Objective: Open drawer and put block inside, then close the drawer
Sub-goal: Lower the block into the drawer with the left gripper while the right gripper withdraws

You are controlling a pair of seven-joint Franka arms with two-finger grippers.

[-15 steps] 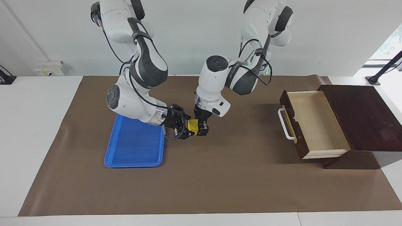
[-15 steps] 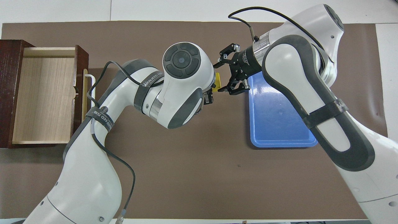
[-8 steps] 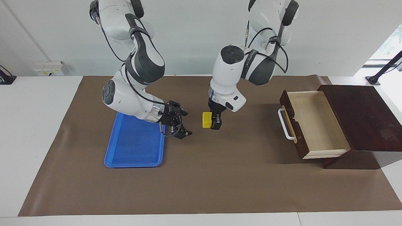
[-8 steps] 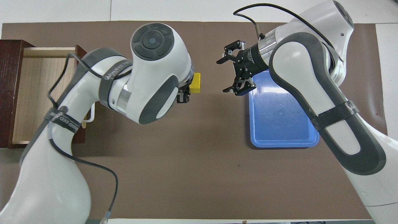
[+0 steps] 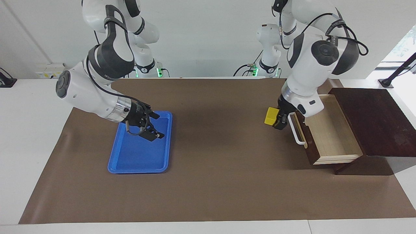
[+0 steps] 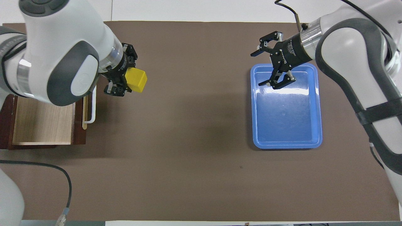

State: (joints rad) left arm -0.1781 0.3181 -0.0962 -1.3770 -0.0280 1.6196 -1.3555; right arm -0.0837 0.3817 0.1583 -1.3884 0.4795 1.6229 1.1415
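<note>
The left gripper (image 5: 275, 121) hangs in the air over the brown mat (image 5: 214, 182), just in front of the drawer (image 5: 328, 130), with its jaws closed on the block (image 5: 270, 115), a small bright yellow cube that sticks out from the jaws toward the middle of the table (image 5: 35, 136); in the overhead view the same gripper (image 6: 121, 78) shows beside the white bar handle (image 6: 91, 106), and the block (image 6: 136, 80) is seen clear of the drawer, above the mat rather than above the pale wooden inside. The drawer stands pulled out of its dark wooden box (image 5: 373, 120) at the left arm's end of the table, its dark brown front and handle (image 5: 294, 129) facing the middle of the mat, and nothing can be seen lying on its light-wood floor. The right gripper (image 5: 154, 125) is raised over the blue tray (image 5: 138, 162) at the right arm's end of the table, above the part of the tray that lies farther from the robots, its jaws spread wide with nothing between them; the overhead view shows the gripper (image 6: 267, 69) with its two fingers well apart over the tray (image 6: 317, 125), whose floor is bare where it shows
</note>
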